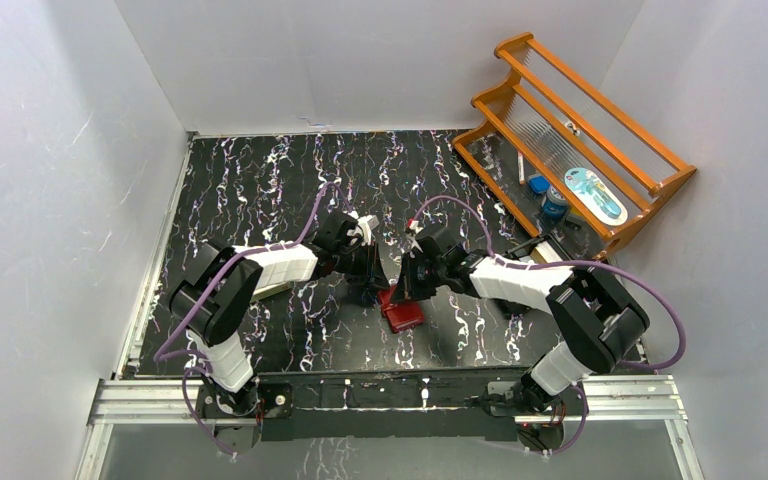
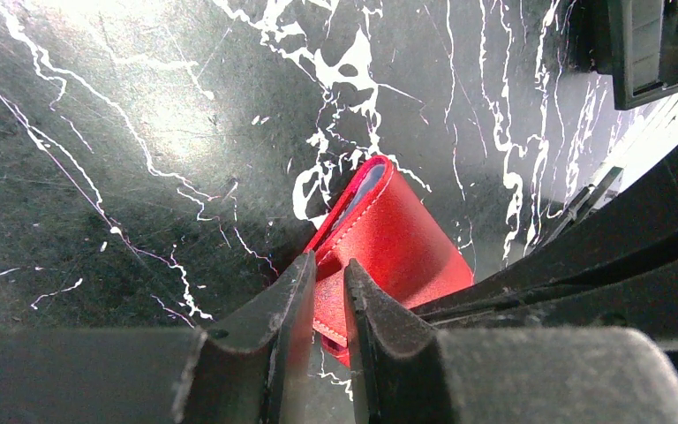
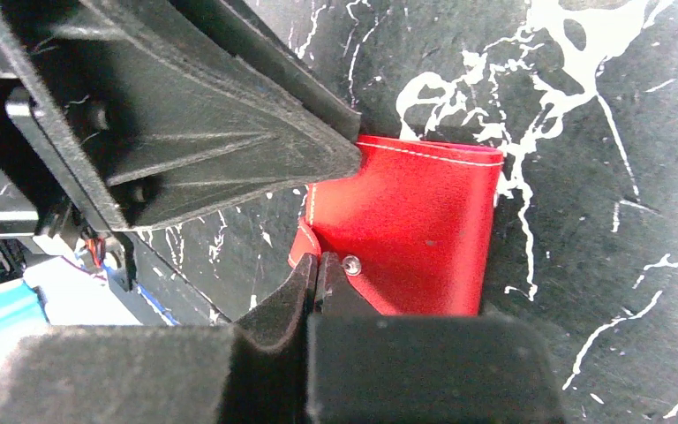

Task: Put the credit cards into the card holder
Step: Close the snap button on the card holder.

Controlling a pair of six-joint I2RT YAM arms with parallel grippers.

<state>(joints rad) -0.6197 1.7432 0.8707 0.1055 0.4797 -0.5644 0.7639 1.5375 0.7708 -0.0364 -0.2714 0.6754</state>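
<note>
The card holder (image 1: 403, 314) is a red stitched case lying on the black marbled table between both arms. In the left wrist view my left gripper (image 2: 327, 281) stands narrowly shut with an edge of the card holder (image 2: 397, 243) between its fingers. My right gripper (image 3: 319, 263) is shut at the holder's small strap, right beside the metal snap (image 3: 350, 263) on the card holder (image 3: 415, 230). From above, the left gripper (image 1: 370, 286) and the right gripper (image 1: 407, 290) meet over the holder. I cannot make out the credit cards with certainty; pale white and cyan patches (image 3: 48, 296) show behind the left arm.
An orange wooden rack (image 1: 650, 165) stands at the back right with a blue-and-white packet (image 1: 594, 193) and small blue items in it. White walls close in the table on three sides. A flat tan strip (image 1: 274, 291) lies under the left forearm. A black box-like corner (image 2: 649, 49) shows nearby.
</note>
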